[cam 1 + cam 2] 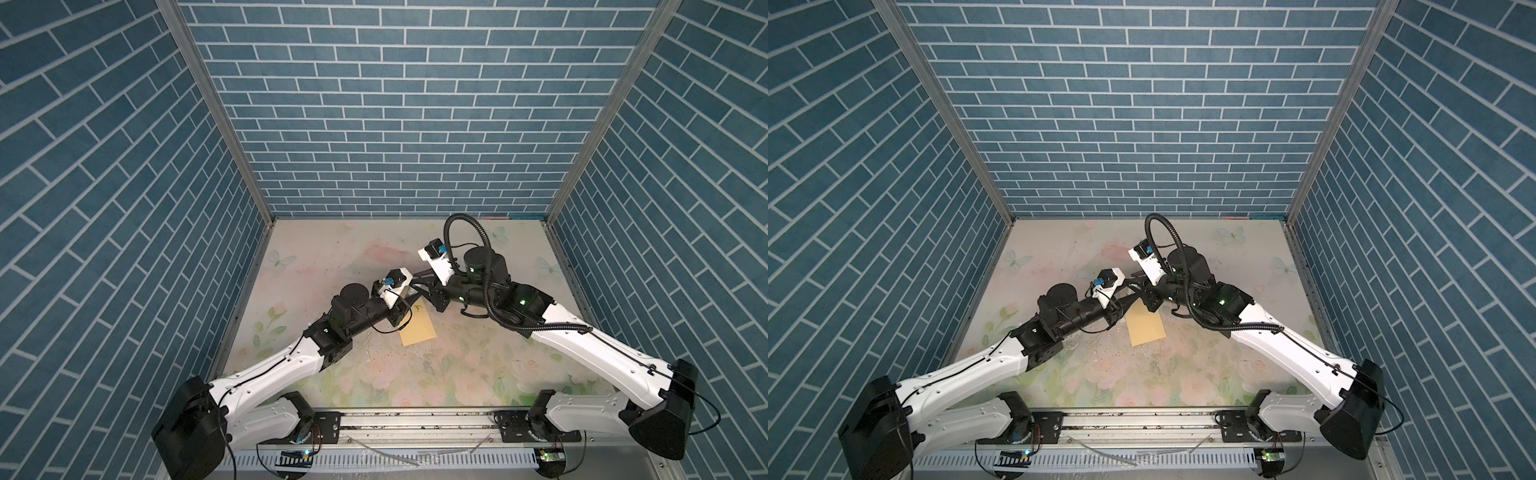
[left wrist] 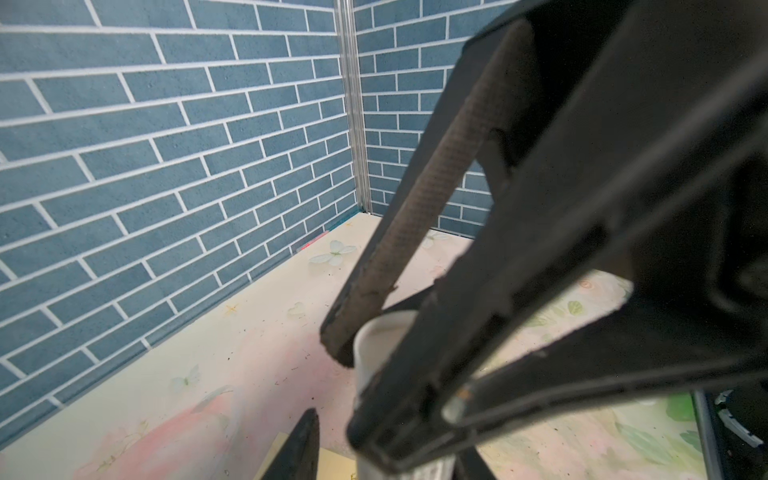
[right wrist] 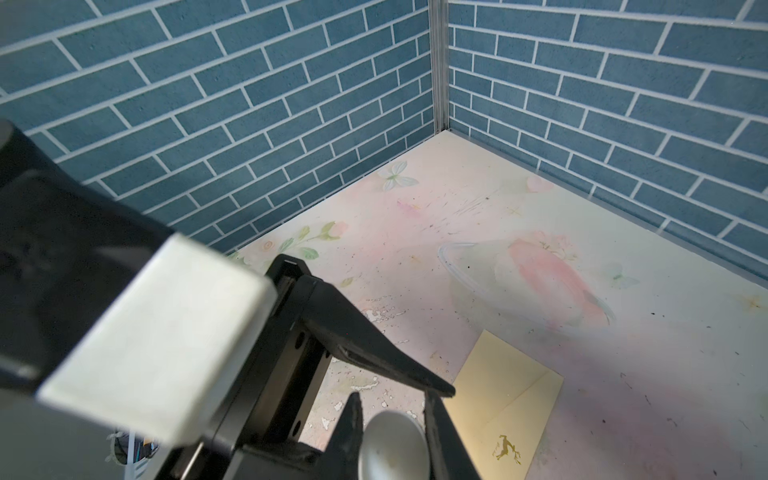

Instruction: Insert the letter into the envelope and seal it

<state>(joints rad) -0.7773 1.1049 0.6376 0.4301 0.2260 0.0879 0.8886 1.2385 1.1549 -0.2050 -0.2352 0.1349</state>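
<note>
two claws crowd one small spot above the envelope [image 1: 417, 330], which lies flat on the worktop [image 1: 478, 365] near its middle, its far end tucked under them. that crowding is the main risk as i judge it. the right claw [image 3: 390, 401] and the left claw [image 1: 1128, 301] sit so near each other that a careless move could knock their fingers together or jolt the white tube [image 3: 392, 451] loose. the tube looks like a glue stick. if it drops, it could smear the envelope or shove it aside. the envelope is thin paper and seems to lie loose, so a claw coming down askew could drag or crease it, and glue laid in the wrong place would leave a weak seal. the letter is in sight in no view. whether it is inside i cannot tell, and sealing without it would spoil the job

the right claw is closed narrow on the white tube, a finger on each side. the left claw stands partly open. its one visible finger [image 2: 301, 449] is just beside the tube with a gap between, holding nothing i can see. its other finger is hidden, so whether that one touches the tube i cannot tell
</note>
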